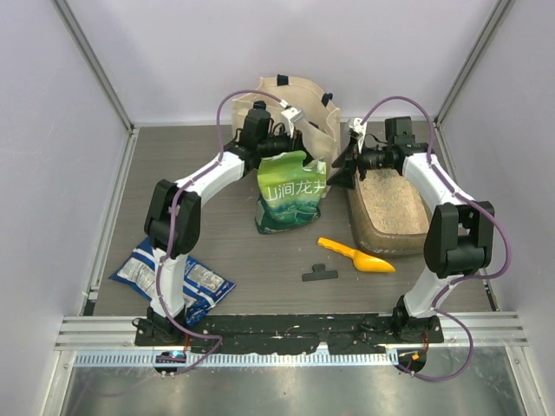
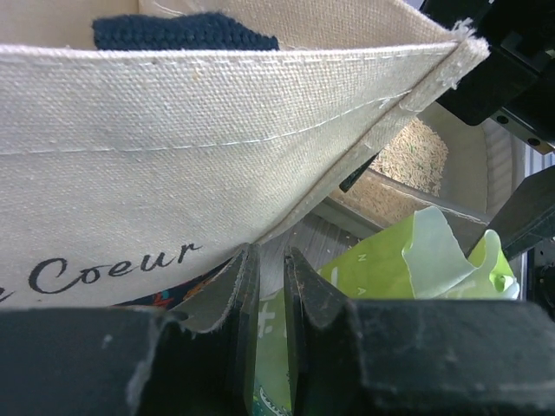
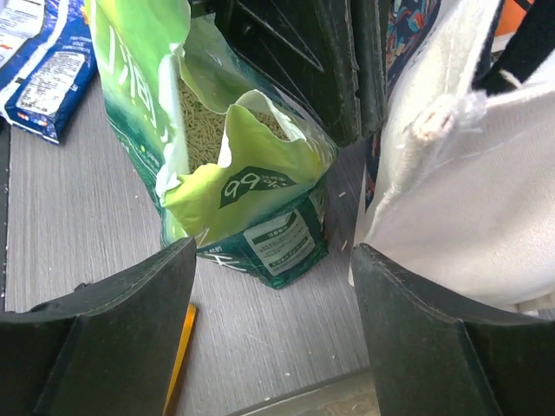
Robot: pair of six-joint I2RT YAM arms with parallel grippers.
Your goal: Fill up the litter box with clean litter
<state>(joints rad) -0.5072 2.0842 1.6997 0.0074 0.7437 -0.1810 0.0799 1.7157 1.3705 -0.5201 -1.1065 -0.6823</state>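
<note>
The left gripper (image 2: pixel 270 267) was nearly shut beside the pouch's top edge; the right gripper (image 3: pixel 273 251) (fingers wide, empty) hung at the pouch's 2 o'clock.

A cream tote (image 1: pixel 299 108) stands upright at the back of the grey bench (image 1: pixel 251 251), with something navy and knitted (image 2: pixel 182 33) inside it. Just in front stands a green pouch (image 1: pixel 290 195), its top torn open. A blue snack bag (image 1: pixel 173 276) lies flat at the near left. A yellow scoop (image 1: pixel 357 256) and a black clip (image 1: pixel 318 274) lie near each other, not touching.

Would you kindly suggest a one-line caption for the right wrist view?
Open right gripper above a torn-open green pouch standing on the table beside a cream tote bag.
</note>
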